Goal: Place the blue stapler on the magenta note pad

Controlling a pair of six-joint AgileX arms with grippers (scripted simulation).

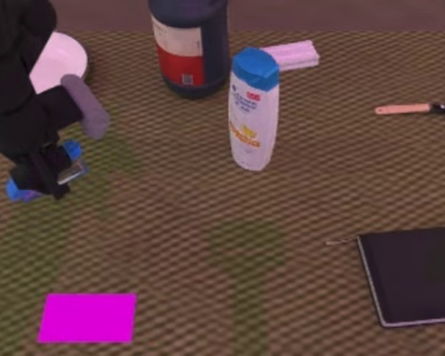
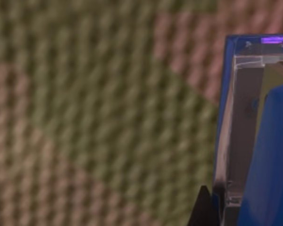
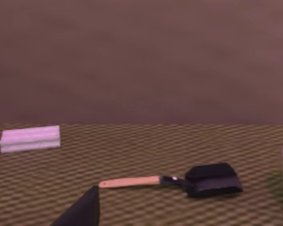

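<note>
Stapler (image 1: 73, 152), pinched in the left gripper (image 1: 44, 169) well beyond the pad (image 1: 87, 317), should be carried level to the pad's middle.

no text, brand or number is legible in any view. the white bottle (image 1: 254, 110) carries red and yellow label marks too blurred to read. the dark jar (image 1: 189, 46) at the far side bears a red-and-white label with a small code patch, also illegible.

Blue stapler (image 1: 41, 176) far from magenta note pad (image 1: 87, 317)
</note>
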